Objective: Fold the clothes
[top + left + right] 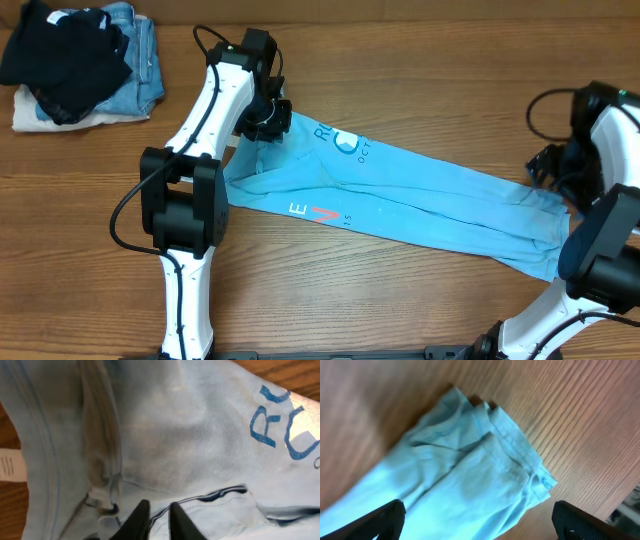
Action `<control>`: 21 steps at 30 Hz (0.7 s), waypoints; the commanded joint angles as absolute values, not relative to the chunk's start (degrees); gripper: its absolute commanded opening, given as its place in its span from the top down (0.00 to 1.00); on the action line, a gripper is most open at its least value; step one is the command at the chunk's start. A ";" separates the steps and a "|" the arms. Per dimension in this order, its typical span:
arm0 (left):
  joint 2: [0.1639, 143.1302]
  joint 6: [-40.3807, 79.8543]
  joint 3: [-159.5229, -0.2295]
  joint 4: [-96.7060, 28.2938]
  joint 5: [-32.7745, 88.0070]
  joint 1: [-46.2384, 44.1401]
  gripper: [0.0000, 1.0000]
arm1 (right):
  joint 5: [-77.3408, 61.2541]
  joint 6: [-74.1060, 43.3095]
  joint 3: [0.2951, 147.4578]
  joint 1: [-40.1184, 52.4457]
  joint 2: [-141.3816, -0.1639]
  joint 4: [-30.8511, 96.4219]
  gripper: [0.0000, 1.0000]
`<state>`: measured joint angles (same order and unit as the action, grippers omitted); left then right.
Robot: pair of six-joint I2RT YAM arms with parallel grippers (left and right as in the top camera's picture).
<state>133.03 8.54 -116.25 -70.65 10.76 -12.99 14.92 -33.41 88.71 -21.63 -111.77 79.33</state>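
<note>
The sky-blue T-shirt [400,195] lies stretched in a long band across the table, from upper left to lower right, with blue print and red-and-white lettering showing. My left gripper [268,124] is closing over a fold of the T-shirt [200,450] at its upper left end; the fingertips [157,510] are still slightly apart. My right gripper [572,185] is open, its fingers [477,522] spread wide over the shirt's bunched lower right end [470,475], which rests on the wood.
A pile of a black garment [65,50] on blue denim jeans [140,60] lies at the table's far left corner. A white label [10,465] shows at the shirt's edge. Cables run by both arms.
</note>
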 commanded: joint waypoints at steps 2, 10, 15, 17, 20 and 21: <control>133.80 4.36 -117.19 -70.94 16.80 -13.19 0.96 | 2.07 -29.34 93.84 -21.37 -111.15 80.75 0.10; 133.82 3.79 -116.20 -72.18 11.79 -15.20 0.96 | -1.61 -26.28 93.82 -20.84 -111.18 79.83 0.18; 133.82 5.80 -114.26 -72.01 9.37 -14.33 0.96 | -1.63 -26.28 93.82 -20.84 -111.18 79.88 0.18; 133.82 5.80 -113.34 -71.68 8.99 -13.52 0.96 | -1.65 -26.28 93.82 -20.84 -111.18 79.90 0.18; 133.82 5.48 -111.09 -70.59 8.80 -12.05 0.96 | -1.65 -26.28 93.82 -20.84 -111.18 80.12 0.18; 133.82 5.15 -110.48 -70.11 8.82 -11.64 0.96 | -1.65 -26.28 93.82 -20.84 -111.18 80.12 0.18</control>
<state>133.05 5.37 -112.81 -71.05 10.07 -13.43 -1.28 -26.72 92.73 -20.95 -111.74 80.16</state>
